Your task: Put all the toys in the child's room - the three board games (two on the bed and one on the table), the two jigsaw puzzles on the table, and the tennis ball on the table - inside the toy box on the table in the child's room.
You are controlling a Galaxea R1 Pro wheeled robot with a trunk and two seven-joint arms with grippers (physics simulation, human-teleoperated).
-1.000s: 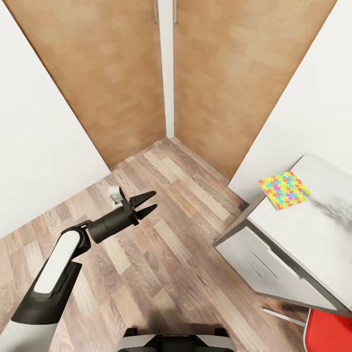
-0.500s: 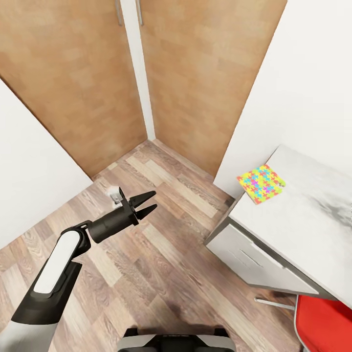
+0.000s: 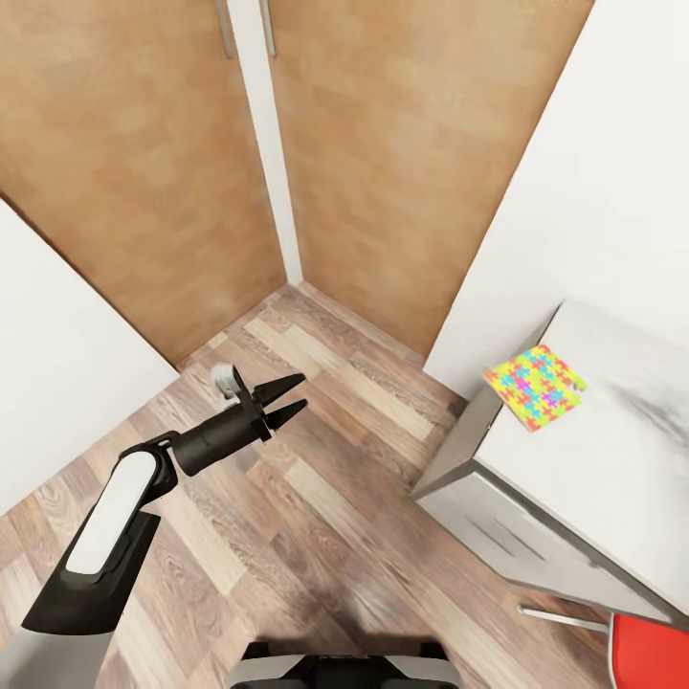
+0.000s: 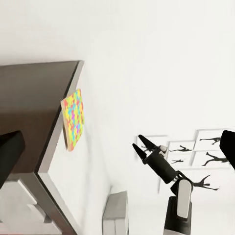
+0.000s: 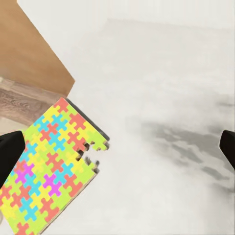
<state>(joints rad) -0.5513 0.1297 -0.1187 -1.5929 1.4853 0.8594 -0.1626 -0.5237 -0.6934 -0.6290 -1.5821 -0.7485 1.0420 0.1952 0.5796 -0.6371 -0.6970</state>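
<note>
Head view: the left arm reaches forward over the wood floor, left gripper with jaws apart and empty. A jigsaw puzzle lies at the counter corner.

Left wrist view: the right gripper is raised beside that counter, jaws apart.

Right wrist view: the puzzle lies flat on the counter.
</note>
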